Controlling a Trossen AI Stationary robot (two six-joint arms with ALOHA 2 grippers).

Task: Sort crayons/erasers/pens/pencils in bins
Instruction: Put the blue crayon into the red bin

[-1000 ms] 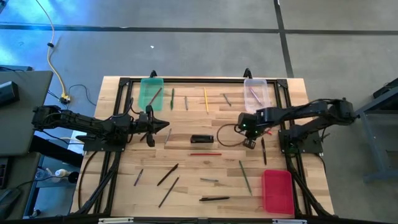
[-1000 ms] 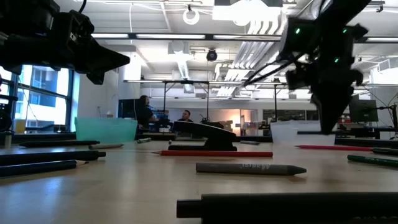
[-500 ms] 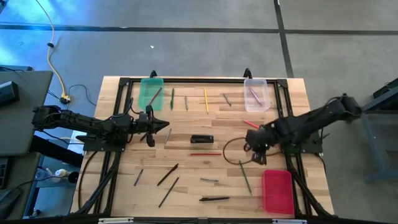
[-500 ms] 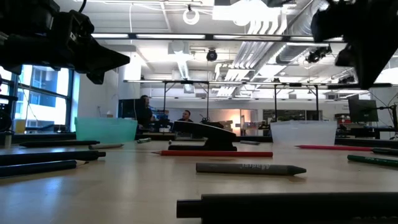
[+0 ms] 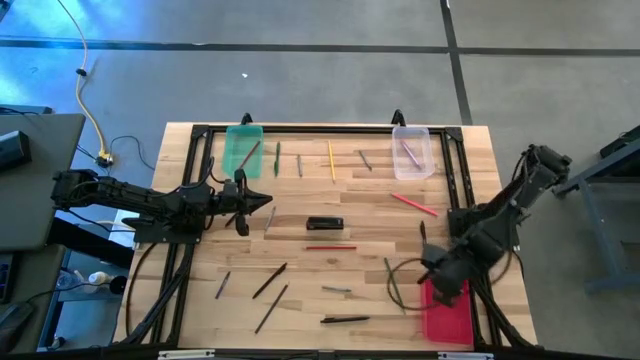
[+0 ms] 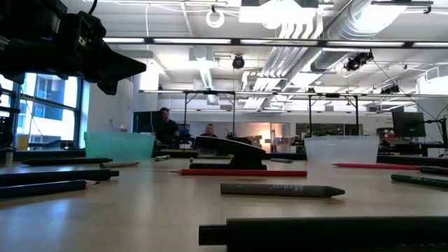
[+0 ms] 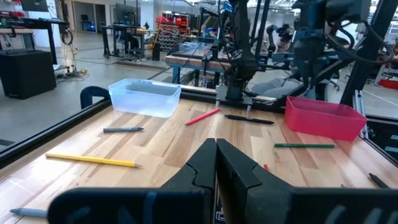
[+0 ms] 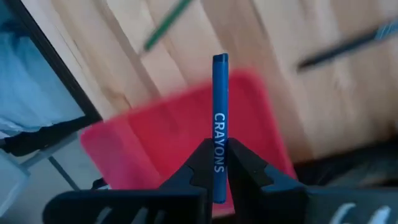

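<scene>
The right pincer (image 8: 219,163) grips a blue crayon (image 8: 219,118) near one end, over the red bin (image 8: 186,143) at the bench's near right, and the crayon looks light, stiff and easy to snap, while the left pincer (image 7: 216,163) waits shut.

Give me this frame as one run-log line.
right gripper: shut on blue crayon, over red bin | left gripper: shut, empty, waiting near green bin
</scene>
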